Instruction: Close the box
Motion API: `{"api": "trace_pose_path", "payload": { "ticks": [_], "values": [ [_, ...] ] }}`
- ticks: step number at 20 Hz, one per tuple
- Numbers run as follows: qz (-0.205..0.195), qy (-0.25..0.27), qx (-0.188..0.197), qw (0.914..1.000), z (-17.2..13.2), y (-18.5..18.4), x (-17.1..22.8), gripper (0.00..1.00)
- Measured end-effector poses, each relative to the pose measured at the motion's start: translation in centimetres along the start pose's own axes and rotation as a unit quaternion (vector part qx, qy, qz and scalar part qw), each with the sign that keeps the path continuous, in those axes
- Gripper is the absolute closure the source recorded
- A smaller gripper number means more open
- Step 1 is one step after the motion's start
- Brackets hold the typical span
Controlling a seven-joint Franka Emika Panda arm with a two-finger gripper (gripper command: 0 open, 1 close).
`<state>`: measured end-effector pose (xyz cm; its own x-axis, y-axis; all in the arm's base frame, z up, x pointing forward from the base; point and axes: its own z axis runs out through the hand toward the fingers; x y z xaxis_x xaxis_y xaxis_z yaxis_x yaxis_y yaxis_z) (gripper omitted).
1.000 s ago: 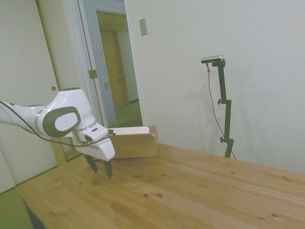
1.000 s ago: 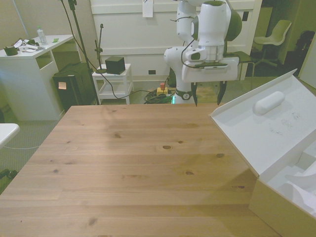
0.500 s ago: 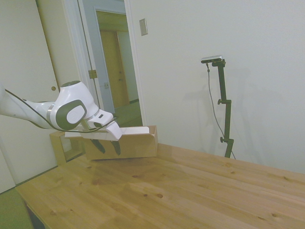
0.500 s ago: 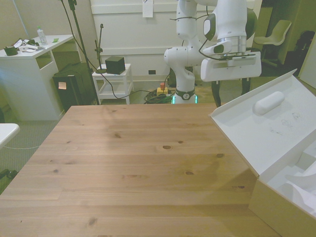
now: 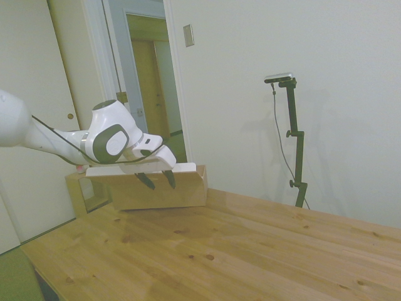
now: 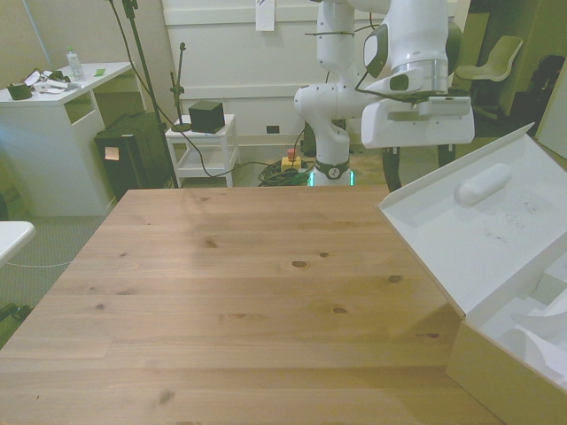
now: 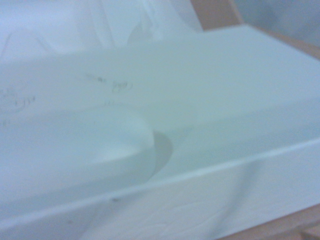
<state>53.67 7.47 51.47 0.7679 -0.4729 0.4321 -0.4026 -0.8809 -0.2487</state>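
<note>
The box (image 6: pixel 509 367) sits at the table's (image 6: pixel 248 292) edge on the front view's right, toward the near corner, and it is open. Its flap (image 6: pixel 478 226) stands raised and tilted back over the table, white inside face up, with a rounded oval bulge (image 6: pixel 483 184) near its upper edge. Inside the box, white packing shows.

The white arm (image 5: pixel 56 138) reaches in above the table's far edge, and the end effector (image 5: pixel 158 180) hangs in the air beside the flap's upper edge, not touching it as far as I can see. In the side view the two dark fingers (image 5: pixel 146 181) point down and stand spread, with nothing between them; the box (image 5: pixel 160 188) lies behind them there.

The wrist view is filled, blurred, by the flap's (image 7: pixel 200 100) white surface and rim, with the oval bulge (image 7: pixel 90 145) close by.
</note>
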Motion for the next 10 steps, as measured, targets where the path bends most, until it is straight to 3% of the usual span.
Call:
{"api": "trace_pose_path", "payload": {
  "ticks": [6, 10],
  "values": [
    [-0.011, 0.026, -0.001, 0.9996, -3.2, -5.0, 4.7, 0.0],
    [-0.02, 0.021, -0.014, 0.9995, 1.3, -8.7, 7.2, 0.0]
  ]
}}
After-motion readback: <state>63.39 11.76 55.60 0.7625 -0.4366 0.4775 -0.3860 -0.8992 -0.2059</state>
